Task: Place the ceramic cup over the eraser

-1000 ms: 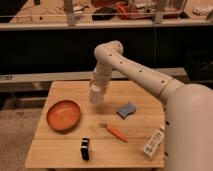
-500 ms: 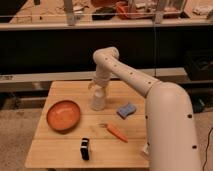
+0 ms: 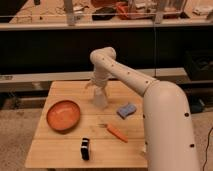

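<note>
The cup is under the open gripper (image 3: 98,86), at the back middle of the table (image 3: 55,150); whether its base touches the wood I cannot tell. The eraser (image 3: 85,148) stands well apart at the front edge. The arm (image 3: 125,75) drops straight down at the wrist, then bends back to the right into a thick segment that fills the right foreground. Since half a second ago the cup has barely shifted. A second ago a white bottle showed at the right front corner; the arm now covers it. Bowl (image 3: 63,115), sponge (image 3: 126,110) and carrot (image 3: 116,132) lie around the cup.
</note>
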Tool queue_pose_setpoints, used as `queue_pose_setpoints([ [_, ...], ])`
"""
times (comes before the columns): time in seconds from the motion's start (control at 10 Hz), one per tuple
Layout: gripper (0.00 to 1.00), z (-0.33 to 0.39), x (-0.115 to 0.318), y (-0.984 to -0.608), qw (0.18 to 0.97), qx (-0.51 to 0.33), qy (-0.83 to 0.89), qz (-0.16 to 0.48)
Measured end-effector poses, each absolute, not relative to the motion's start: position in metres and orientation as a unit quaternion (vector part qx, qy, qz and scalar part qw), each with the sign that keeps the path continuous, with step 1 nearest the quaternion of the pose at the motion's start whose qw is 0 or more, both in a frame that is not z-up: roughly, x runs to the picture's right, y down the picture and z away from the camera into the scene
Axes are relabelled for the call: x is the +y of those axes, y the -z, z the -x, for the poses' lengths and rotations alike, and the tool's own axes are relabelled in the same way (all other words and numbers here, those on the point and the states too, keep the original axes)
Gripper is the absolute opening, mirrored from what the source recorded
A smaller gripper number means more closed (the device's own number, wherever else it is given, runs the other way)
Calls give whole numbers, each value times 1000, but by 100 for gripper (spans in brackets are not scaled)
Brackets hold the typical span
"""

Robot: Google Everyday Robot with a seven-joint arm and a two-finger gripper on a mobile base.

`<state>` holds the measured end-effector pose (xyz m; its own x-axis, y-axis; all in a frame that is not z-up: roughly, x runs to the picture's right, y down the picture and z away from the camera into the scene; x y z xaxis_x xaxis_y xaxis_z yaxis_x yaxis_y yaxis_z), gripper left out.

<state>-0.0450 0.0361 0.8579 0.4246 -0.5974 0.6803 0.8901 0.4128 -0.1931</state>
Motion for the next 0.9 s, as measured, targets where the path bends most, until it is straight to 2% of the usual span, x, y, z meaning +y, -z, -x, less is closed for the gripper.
queue_pose_setpoints([
  [0.9,80,41,37,-890,807,-229,465,283],
])
